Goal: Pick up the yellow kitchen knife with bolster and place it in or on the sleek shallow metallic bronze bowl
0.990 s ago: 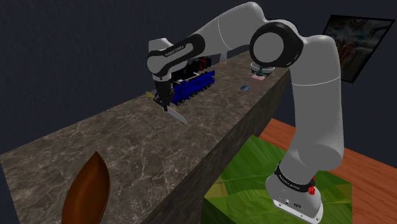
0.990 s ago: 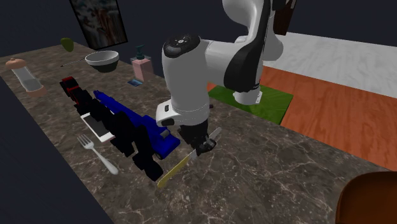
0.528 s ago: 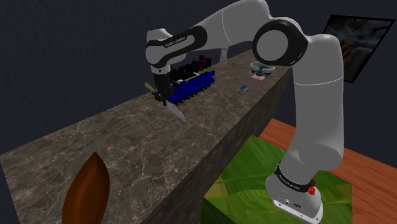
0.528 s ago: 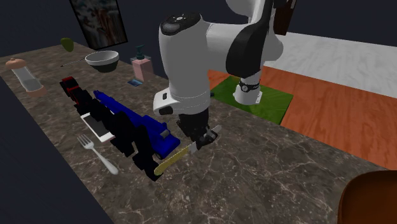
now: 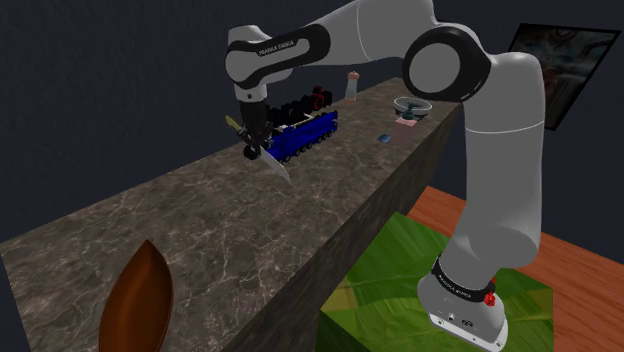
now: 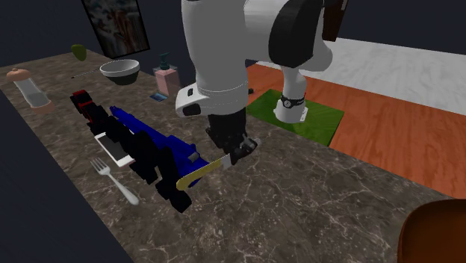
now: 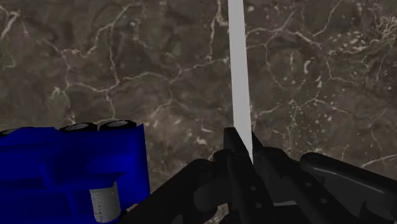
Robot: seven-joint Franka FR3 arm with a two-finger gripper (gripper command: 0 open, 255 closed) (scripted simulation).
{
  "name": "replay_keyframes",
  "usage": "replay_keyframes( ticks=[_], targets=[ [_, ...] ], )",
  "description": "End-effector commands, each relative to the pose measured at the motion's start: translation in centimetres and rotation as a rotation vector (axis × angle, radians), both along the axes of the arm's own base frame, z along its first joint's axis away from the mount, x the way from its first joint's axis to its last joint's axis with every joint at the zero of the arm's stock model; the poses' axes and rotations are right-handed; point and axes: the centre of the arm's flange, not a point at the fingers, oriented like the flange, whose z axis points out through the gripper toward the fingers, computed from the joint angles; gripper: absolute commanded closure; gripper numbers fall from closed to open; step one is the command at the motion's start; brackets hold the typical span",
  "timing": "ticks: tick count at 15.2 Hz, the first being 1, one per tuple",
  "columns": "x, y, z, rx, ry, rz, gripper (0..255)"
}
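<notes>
Pinching the yellow knife (image 6: 196,177) about where its handle meets the grey blade, the hand (image 6: 234,152) holds it in the air above the marbled surface (image 6: 321,202), just beside the blue toy vehicle. The knife hangs tilted, with the handle jutting one way past the black fingers and the blade the other.

It looks stiff, thin and light, but long. With a hold near the bolster the weight should sit fairly evenly on both sides. The smooth blade could still pivot or slide between the pads if the arm swings sharply.

The bronze bowl (image 5: 140,298) stands well apart from the hand, towards the shoulder view's lower left and close to the end of the surface. Bare marble lies between the two, so the way there seems open. The toy vehicle, a fork (image 6: 112,178) and a phone (image 6: 113,148) lie off that line. The surface is narrow and its long front edge drops away. The bowl is shallow, so the knife will probably rest across its rim and needs lowering gently.
</notes>
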Motion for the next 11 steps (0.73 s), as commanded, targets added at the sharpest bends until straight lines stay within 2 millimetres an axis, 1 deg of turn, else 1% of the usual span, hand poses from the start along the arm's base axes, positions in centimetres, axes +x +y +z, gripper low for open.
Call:
replay_keyframes(
  ticks=[1, 5, 11],
  targets=[
    [-0.1, -0.1, 1.0, 0.000, 0.001, 0.000, 255],
    [-0.1, -0.1, 2.8, 0.000, 0.001, 0.000, 255],
    [-2.8, 7.3, 2.9, 0.000, 0.001, 0.000, 255]
  ],
)
